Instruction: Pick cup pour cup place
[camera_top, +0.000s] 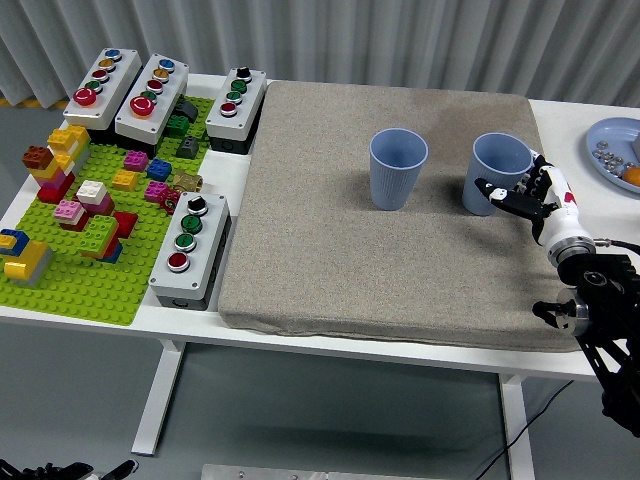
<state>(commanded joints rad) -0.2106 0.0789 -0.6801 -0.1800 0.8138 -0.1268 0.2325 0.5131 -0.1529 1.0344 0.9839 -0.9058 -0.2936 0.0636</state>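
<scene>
Releasing the right-hand blue cup (494, 173) at the grey mat's (330, 250) right side — right hand (535, 200) wrapped around its lower wall, cup upright — near a second blue cup (398, 168), upright at centre.

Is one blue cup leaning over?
No, the right cup stands upright as the right hand releases it. The other cup stands upright on the mat. Nothing looks spilled.

Right hand (525, 192) releases an upright blue cup (495, 171) on the grey mat (330, 250) | second blue cup (398, 168) upright, nearby | brick board (100, 270) at left
</scene>
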